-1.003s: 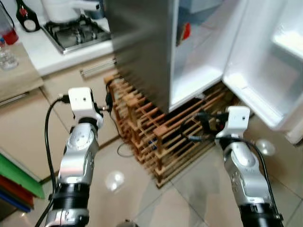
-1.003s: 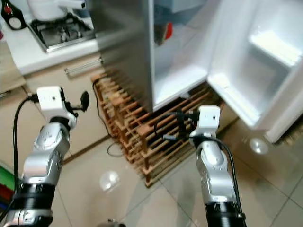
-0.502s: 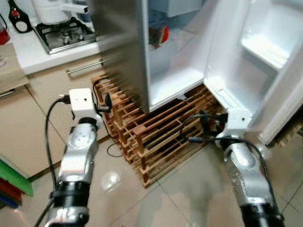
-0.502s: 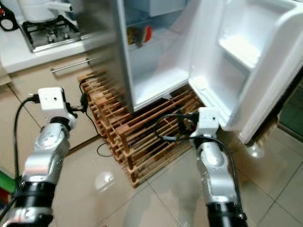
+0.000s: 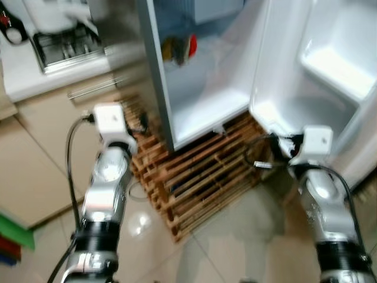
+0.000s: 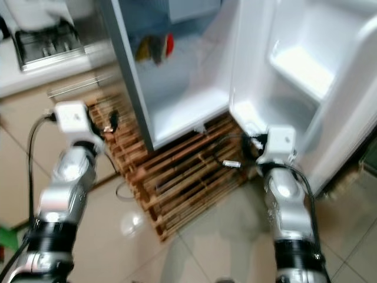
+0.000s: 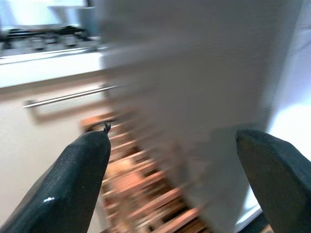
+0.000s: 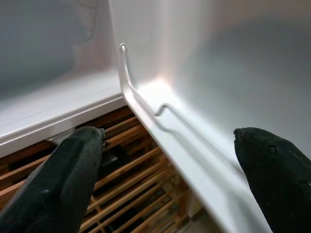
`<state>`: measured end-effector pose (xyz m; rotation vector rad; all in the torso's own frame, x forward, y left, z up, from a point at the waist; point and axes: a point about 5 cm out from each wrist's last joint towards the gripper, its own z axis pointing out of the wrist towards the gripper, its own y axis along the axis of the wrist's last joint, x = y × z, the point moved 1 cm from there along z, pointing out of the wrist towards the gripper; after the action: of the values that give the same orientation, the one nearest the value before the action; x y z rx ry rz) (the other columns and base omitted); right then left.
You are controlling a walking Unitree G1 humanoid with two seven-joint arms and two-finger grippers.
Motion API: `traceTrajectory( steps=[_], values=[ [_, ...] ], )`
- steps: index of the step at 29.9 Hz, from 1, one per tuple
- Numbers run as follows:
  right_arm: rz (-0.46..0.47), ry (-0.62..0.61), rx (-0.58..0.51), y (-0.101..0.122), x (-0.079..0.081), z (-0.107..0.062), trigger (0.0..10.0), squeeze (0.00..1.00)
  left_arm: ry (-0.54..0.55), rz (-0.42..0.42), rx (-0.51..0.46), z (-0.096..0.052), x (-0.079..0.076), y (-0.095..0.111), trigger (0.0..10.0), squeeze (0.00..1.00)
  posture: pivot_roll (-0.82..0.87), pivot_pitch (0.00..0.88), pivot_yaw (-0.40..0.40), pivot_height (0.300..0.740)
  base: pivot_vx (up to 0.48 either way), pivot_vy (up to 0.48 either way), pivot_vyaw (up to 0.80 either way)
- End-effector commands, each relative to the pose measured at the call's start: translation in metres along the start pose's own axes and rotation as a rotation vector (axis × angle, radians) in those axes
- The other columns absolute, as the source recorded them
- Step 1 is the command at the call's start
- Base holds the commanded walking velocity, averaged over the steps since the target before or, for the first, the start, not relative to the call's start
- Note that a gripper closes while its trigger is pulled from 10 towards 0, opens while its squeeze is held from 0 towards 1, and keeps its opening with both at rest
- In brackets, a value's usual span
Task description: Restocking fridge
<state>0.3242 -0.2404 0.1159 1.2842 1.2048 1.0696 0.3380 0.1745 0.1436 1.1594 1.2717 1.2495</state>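
Right gripper [image 8: 165, 160] is spread wide and empty at the fridge door [image 5: 330, 71]'s bottom edge; the robot's swung round to face the open fridge [image 5: 200, 94], left gripper [image 7: 170, 170] also wide, so nothing's getting stocked yet

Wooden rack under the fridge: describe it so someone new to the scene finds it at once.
Start at the open fridge with its white door swung wide. Directly beneath its lower edge, on the tiled floor, sits the wooden rack. It is the only slatted, brown lattice of bars there, next to the smooth beige cabinets.
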Motion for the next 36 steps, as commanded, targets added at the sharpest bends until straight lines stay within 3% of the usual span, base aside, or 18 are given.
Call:
traceTrajectory(
  steps=[1, 3, 4, 6, 8, 10, 11, 12, 14, 15, 19, 21, 26, 30, 35, 36],
  values=[
    [0.002, -0.036, -0.021, 0.006, -0.007, 0.005, 10.0, 0.0, 0.031, 0.01, -0.014, -0.002, 0.015, 0.005, 10.0, 0.0, -0.01, 0.0, 0.107, 0.74, 0.0, 0.0, 0.0],
    [-0.022, -0.082, -0.023, 0.008, -0.018, 0.007, 10.0, 0.0, 0.029, 0.018, -0.012, -0.002, 0.017, 0.006, 10.0, 0.0, -0.01, 0.0, 0.119, 0.74, 0.0, 0.0, 0.0],
    [-0.074, -0.16, -0.028, 0.01, -0.037, 0.007, 10.0, 0.0, 0.017, 0.025, -0.009, -0.002, 0.016, 0.007, 10.0, 0.0, -0.01, 0.0, 0.13, 0.74, 0.0, 0.0, 0.0],
    [-0.1, -0.245, -0.029, 0.014, -0.057, 0.006, 10.0, 0.0, 0.002, 0.029, -0.006, -0.001, 0.013, 0.007, 10.0, 0.0, -0.01, 0.0, 0.136, 0.74, 0.0, 0.0, 0.0],
    [-0.107, -0.266, -0.041, 0.018, -0.064, 0.004, 10.0, 0.0, -0.011, 0.029, -0.004, 0.0, 0.011, 0.007, 10.0, 0.0, -0.02, 0.0, 0.14, 0.74, 0.0, 0.0, 0.0],
    [-0.093, -0.234, -0.062, 0.022, -0.057, 0.003, 10.0, 0.0, -0.017, 0.021, -0.005, 0.001, 0.009, 0.007, 10.0, 0.0, -0.03, 0.0, 0.139, 0.74, 0.0, 0.0, 0.0],
    [-0.039, -0.154, -0.08, 0.02, -0.034, 0.002, 10.0, 0.0, -0.033, 0.016, -0.006, 0.002, 0.004, 0.006, 10.0, 0.0, -0.03, 0.0, 0.137, 0.74, 0.0, 0.0, 0.0],
    [-0.039, -0.154, -0.08, 0.02, -0.034, 0.002, 10.0, 0.0, -0.033, 0.016, -0.006, 0.002, 0.004, 0.006, 10.0, 0.0, -0.03, 0.0, 0.137, 0.74, 0.0, 0.0, 0.0],
    [0.041, 0.078, -0.073, 0.009, 0.025, -0.006, 10.0, 0.0, -0.048, -0.015, -0.04, 0.002, -0.002, 0.009, 10.0, 0.0, -0.05, 0.0, 0.12, 0.74, 0.0, 0.0, 0.28],
    [0.059, 0.122, -0.071, 0.005, 0.038, -0.009, 10.0, 0.0, -0.054, -0.022, -0.046, 0.002, -0.003, 0.009, 10.0, 0.0, -0.05, 0.0, 0.115, 0.74, 0.0, 0.0, 0.52],
    [0.09, 0.218, -0.068, -0.004, 0.062, -0.015, 10.0, 0.0, -0.043, -0.036, -0.01, 0.003, -0.002, 0.001, 10.0, 0.0, -0.04, 0.0, 0.057, 0.74, 0.0, 0.0, 0.49],
    [0.111, 0.223, -0.067, -0.004, 0.064, -0.016, 10.0, 0.0, -0.039, -0.043, 0.016, 0.004, -0.001, -0.004, 10.0, 0.0, -0.04, 0.0, 0.052, 0.74, 0.0, 0.0, 0.45],
    [0.155, 0.175, -0.039, -0.005, 0.049, -0.005, 10.0, 0.0, 0.01, -0.034, 0.088, 0.002, 0.004, -0.024, 10.0, 0.0, -0.03, 0.0, 0.014, 0.74, 0.0, 0.0, 0.44],
    [0.132, 0.213, -0.038, -0.001, 0.051, -0.004, 10.0, 0.0, 0.014, -0.021, 0.094, -0.002, -0.001, -0.029, 10.0, 0.0, -0.04, 0.0, -0.004, 0.74, 0.0, 0.0, 0.43],
    [0.162, 0.227, -0.001, -0.011, 0.055, -0.009, 10.0, 0.0, 0.034, -0.064, 0.116, -0.01, -0.006, -0.037, 10.0, 0.0, -0.03, 0.0, -0.041, 0.74, 0.0, 0.0, 0.43],
    [0.169, 0.263, 0.012, -0.014, 0.062, -0.012, 10.0, 0.0, 0.033, -0.059, 0.095, -0.011, -0.01, -0.035, 10.0, 0.0, -0.03, 0.0, -0.062, 0.74, 0.0, 0.0, 0.43]
  ],
)
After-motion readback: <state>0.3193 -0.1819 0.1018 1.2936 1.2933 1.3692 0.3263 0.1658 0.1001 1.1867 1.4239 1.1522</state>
